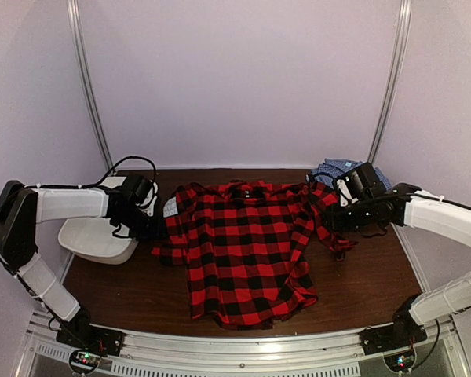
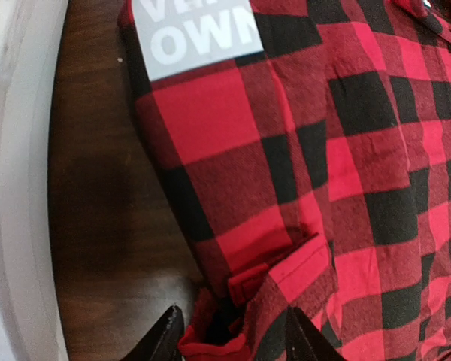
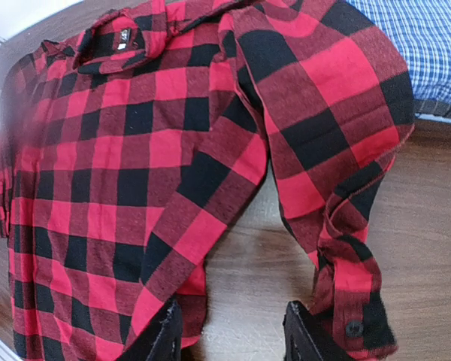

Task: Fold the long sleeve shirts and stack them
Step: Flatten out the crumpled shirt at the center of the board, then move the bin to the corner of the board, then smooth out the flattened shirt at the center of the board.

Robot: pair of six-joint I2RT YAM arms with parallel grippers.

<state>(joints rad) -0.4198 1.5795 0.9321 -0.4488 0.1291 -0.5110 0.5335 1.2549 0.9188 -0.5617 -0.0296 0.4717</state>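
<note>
I'm seeing the plaid shirt (image 1: 247,251) lying spread flat between the arms, not yet folded. The blue shirt (image 1: 335,168) is sitting folded far right. Left gripper (image 2: 229,335) and right gripper (image 3: 229,335) are standing jaws apart, clamping nothing.

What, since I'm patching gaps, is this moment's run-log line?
plaid shirt spread out | blue check shirt folded far right | left tool open over cuff | right tool open

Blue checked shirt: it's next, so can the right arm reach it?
Probably yes: the blue checked shirt lies close by the open right gripper, with only the plaid sleeve at its edge.
</note>
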